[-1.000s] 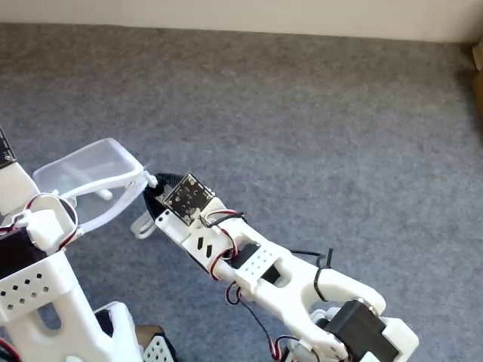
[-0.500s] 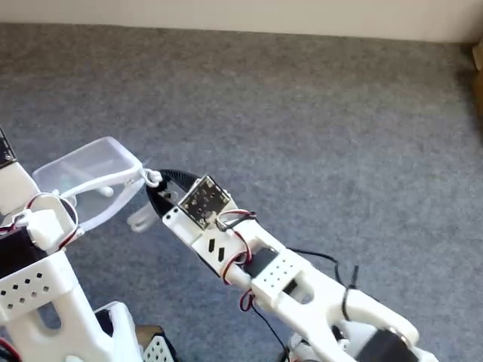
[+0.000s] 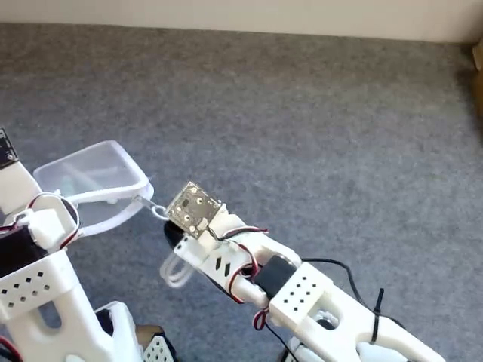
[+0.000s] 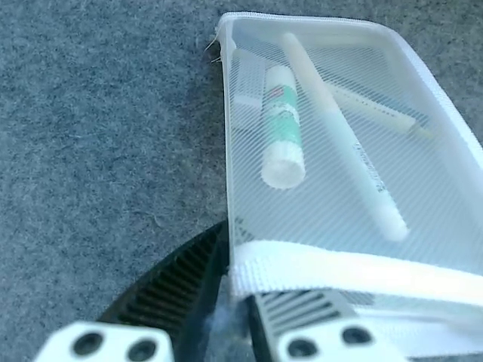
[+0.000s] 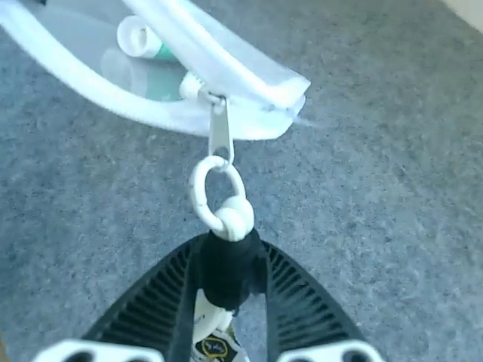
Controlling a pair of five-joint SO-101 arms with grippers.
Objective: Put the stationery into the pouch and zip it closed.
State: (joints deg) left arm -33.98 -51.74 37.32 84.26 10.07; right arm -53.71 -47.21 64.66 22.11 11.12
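— What is gripped nearest, at the right gripper (image 5: 229, 255)?

— The tail of the white pull loop (image 5: 217, 185) is pinched there; the jaws are clenched on it, just behind the knot. The loop is drawn taut and straight out from the fingertips.

— And beyond the loop?

— The metal tab (image 5: 220, 132) is hooked into it, and the slider (image 5: 202, 90) is seated on the zip band of the pouch (image 3: 90, 170). A short stretch of band is seen between the slider and the pouch's near corner; whether the teeth are fully met cannot be told.

— How is the pouch laid relative to that claw?

— It is held off the grey mat (image 3: 339, 113), with its long axis running away from the right gripper toward the other arm. The pull loop is at a steep angle to the zip, but any remaining pull is judged to be wanted along the zip's axis.

— The stationery?

— Inside already: a glue stick (image 4: 282, 128) and a pen (image 4: 339, 143) are seen through the mesh.

— And the far end?

— It is clamped by the left gripper (image 4: 238, 290), whose jaws are closed on the white edge band. The counter-hold needed for the zip is judged to be supplied there.
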